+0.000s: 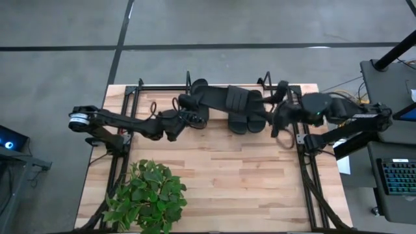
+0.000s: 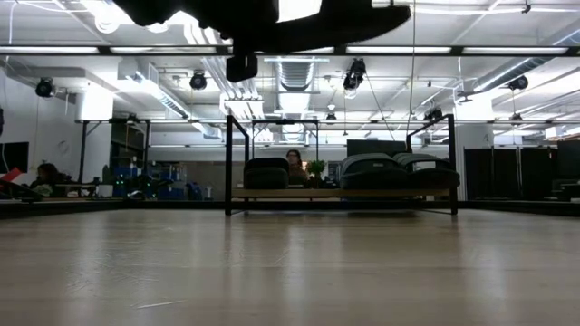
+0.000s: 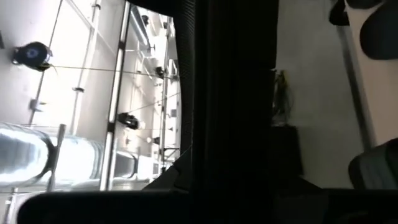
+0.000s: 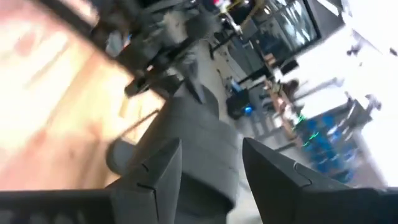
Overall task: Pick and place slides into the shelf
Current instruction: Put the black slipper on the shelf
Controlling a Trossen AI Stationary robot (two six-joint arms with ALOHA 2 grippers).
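The shelf (image 1: 263,82) (image 2: 344,193) stands at the table's far edge. Three black slides rest with their soles on its board, one at the left (image 2: 265,172) and two at the right (image 2: 367,169) (image 2: 426,170). A fourth slide (image 2: 335,20) (image 1: 209,96) is up in the air over the shelf, at my left gripper (image 1: 184,118), which is shut on it. My right gripper (image 1: 276,116) (image 4: 211,142) is open at the shelf's right end. Its fingers stand high above the rightmost slide (image 4: 199,168) (image 1: 258,118), at the free end of the fourth one. My left gripper holds the fourth slide lifted clear, high above the shelf. In the left wrist view the slide (image 3: 230,112) fills the middle as a dark mass and hides the fingers, so I cannot tell which part they hold. In the low view it lies about level.
A potted green plant (image 1: 146,195) stands on the table's near left part. Black arm-mount frames (image 1: 130,97) (image 1: 304,140) run along both sides. A bare stretch of wooden table top (image 1: 240,175) lies in front of the shelf. People sit in the room behind (image 2: 294,163).
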